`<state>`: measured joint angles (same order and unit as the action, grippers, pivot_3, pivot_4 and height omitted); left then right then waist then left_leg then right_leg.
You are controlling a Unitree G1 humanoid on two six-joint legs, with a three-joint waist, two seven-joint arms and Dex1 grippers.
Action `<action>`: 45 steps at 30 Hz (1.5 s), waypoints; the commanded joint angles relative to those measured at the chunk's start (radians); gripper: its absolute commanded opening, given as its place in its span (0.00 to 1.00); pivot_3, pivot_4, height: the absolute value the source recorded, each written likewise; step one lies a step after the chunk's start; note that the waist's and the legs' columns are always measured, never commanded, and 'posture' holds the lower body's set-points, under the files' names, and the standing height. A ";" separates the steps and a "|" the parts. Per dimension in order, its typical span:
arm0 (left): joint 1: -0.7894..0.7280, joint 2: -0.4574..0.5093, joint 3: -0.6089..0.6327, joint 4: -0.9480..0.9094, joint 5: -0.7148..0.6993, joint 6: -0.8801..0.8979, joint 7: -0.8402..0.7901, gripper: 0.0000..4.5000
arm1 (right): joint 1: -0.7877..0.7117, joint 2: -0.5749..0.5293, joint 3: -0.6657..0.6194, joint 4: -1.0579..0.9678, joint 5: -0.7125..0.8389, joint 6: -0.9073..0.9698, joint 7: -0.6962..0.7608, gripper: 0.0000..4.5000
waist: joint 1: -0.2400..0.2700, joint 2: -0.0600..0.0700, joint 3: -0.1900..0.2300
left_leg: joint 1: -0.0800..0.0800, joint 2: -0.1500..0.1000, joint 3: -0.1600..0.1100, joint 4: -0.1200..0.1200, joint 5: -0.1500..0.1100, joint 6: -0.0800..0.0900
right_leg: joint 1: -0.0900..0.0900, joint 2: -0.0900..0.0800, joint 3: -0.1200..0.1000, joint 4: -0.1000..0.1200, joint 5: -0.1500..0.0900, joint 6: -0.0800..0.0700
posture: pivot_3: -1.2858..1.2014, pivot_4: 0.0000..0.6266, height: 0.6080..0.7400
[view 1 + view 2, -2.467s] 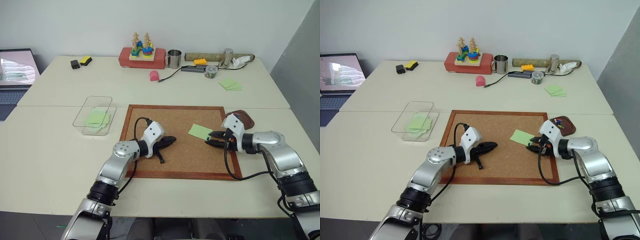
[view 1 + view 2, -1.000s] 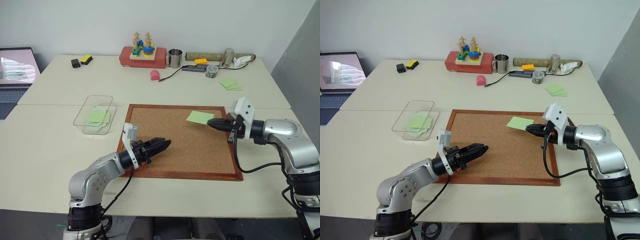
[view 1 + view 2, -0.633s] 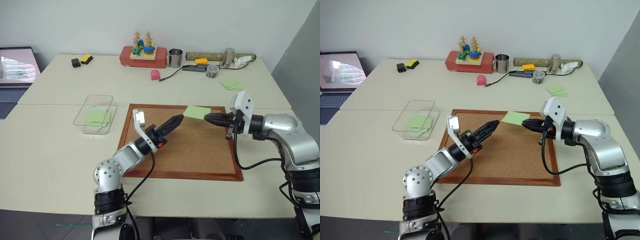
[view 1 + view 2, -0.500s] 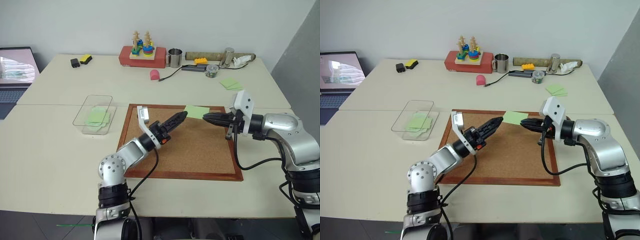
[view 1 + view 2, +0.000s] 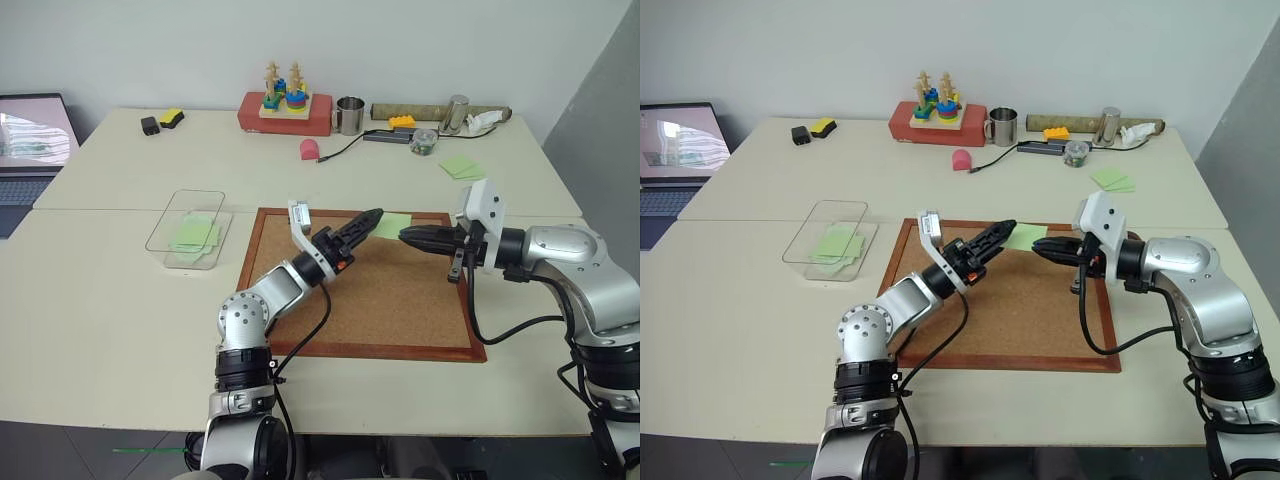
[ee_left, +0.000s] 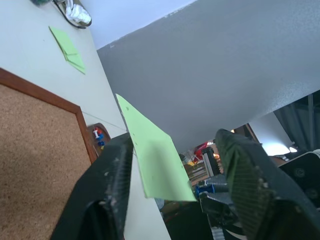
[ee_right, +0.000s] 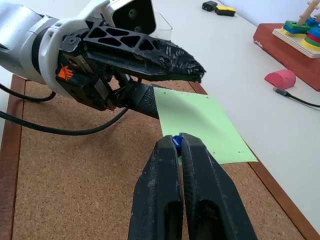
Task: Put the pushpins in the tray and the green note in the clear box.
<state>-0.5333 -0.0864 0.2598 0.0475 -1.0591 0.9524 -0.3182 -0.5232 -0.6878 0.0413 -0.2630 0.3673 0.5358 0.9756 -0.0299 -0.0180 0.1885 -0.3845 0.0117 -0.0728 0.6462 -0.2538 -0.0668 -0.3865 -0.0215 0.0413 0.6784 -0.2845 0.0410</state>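
My right gripper (image 7: 176,141) is shut on a small blue pushpin head at the edge of the green note (image 7: 200,125). The note hangs from that pin, lifted above the far edge of the cork board (image 5: 370,290). My left gripper (image 5: 375,217) has come in from the left and is open, one finger above and one below the note's (image 6: 155,155) near corner. The dark wooden tray (image 6: 93,128) lies just off the board's right side and holds red and blue pushpins (image 6: 98,135). The clear box (image 5: 190,228) stands left of the board with green notes inside.
More green notes (image 5: 461,167) lie at the back right. Along the far edge stand a red block with a stacking toy (image 5: 285,112), a metal cup (image 5: 348,116) and small clutter. A pink piece (image 5: 309,150) with a cable sits mid-table, and a laptop (image 5: 30,150) is at the far left.
My left arm rose from over the middle of the board and turned toward the note. My right gripper carried the note a little up and to the left.
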 commanded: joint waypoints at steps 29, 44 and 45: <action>-0.020 0.026 -0.082 0.035 0.161 -0.109 0.018 0.01 | -0.038 0.022 -0.096 -0.096 0.160 0.075 -0.063 0.00 | 0.001 0.000 0.000 | 0.000 0.000 0.000 0.000 0.000 0.000 | 0.000 0.000 0.000 0.000 0.000 0.000 | 0.52 0.24 1.00; 0.076 0.168 -0.195 -0.221 0.231 -0.108 -0.060 0.01 | 0.000 -0.163 -0.008 0.498 -0.312 -0.257 -0.212 0.00 | 0.000 -0.001 0.000 | -0.001 0.000 0.002 -0.001 0.000 0.000 | -0.001 0.000 0.002 -0.001 0.000 0.000 | 0.52 0.24 1.00; 0.078 0.173 -0.199 -0.233 0.232 -0.108 -0.061 0.01 | -0.007 -0.158 -0.002 0.527 -0.324 -0.266 -0.215 0.00 | -0.001 -0.001 0.000 | -0.001 0.000 0.002 -0.001 0.000 0.000 | -0.001 0.000 0.002 -0.001 0.000 0.000 | 0.52 0.24 1.00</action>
<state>-0.4544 0.0761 0.0678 -0.1230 -0.8236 0.8472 -0.3645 -0.5002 -0.8464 0.0431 0.2347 0.0719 0.3105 0.7773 -0.0314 -0.0187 0.1889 -0.3849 0.0117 -0.0703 0.6452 -0.2538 -0.0669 -0.3878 -0.0220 0.0435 0.6775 -0.2845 0.0410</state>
